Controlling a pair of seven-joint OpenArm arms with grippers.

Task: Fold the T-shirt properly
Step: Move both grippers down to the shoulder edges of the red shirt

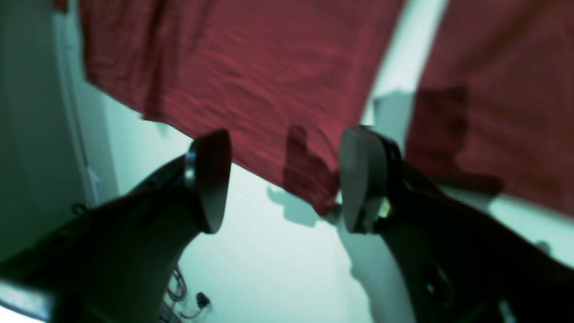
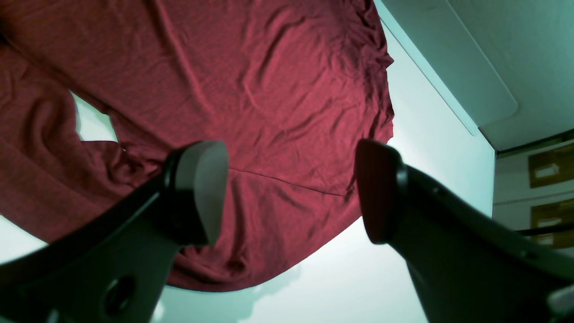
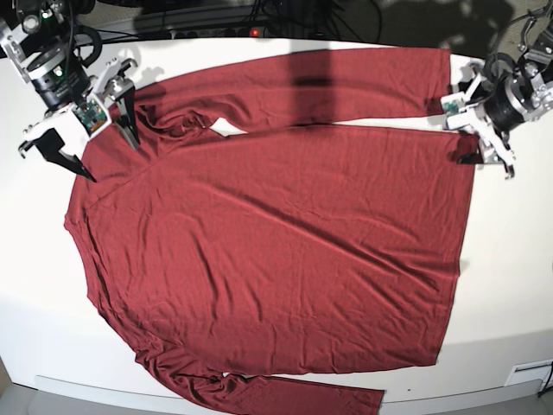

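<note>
The dark red, thin wrinkled knit long-sleeved T-shirt (image 3: 268, 242) lies spread flat on the white counter (image 3: 510, 285), its lower sleeve cut off by the base view's edge. The left gripper (image 1: 284, 179) hangs released at the hem corner; the right gripper (image 2: 289, 193) gapes empty over the shoulder seam.

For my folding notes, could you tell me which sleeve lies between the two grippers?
The far sleeve, stretched along the table's back edge; the other sleeve lies along the front edge, away from both grippers.
</note>
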